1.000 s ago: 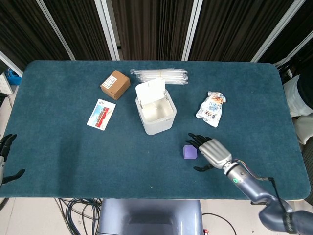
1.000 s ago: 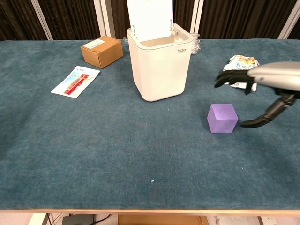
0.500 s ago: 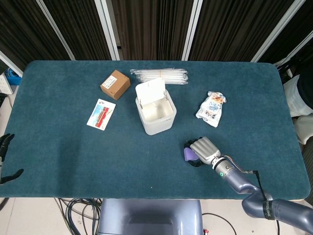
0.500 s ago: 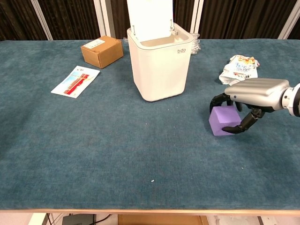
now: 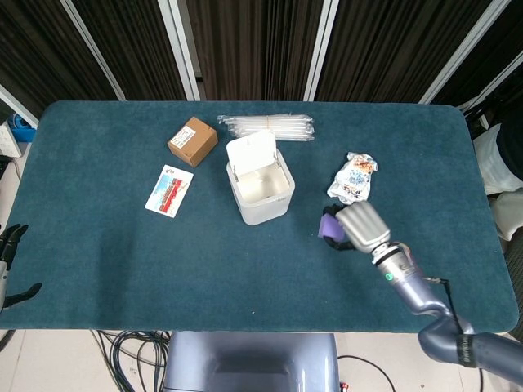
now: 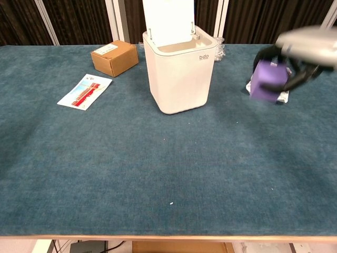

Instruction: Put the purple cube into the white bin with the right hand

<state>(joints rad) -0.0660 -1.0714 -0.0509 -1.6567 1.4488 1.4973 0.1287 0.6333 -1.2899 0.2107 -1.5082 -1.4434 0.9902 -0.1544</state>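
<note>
My right hand (image 5: 359,226) (image 6: 308,45) grips the purple cube (image 5: 328,226) (image 6: 268,83) and holds it in the air, well above the table, to the right of the white bin (image 5: 261,189) (image 6: 181,71). The bin stands near the table's middle with its lid flipped up at the back and its mouth uncovered. The hand's fingers wrap over the cube's top and far side; blur hides their exact lie in the chest view. My left hand (image 5: 10,249) hangs off the table's left edge with its fingers apart, holding nothing.
A snack packet (image 5: 352,180) lies right of the bin, behind the raised cube. A brown box (image 5: 193,140), a flat card (image 5: 169,190) and a bundle of clear straws (image 5: 267,126) lie left of and behind the bin.
My right hand closed on the purple cube on the table, then lifted it up and toward the back. The left hand has barely shifted.
</note>
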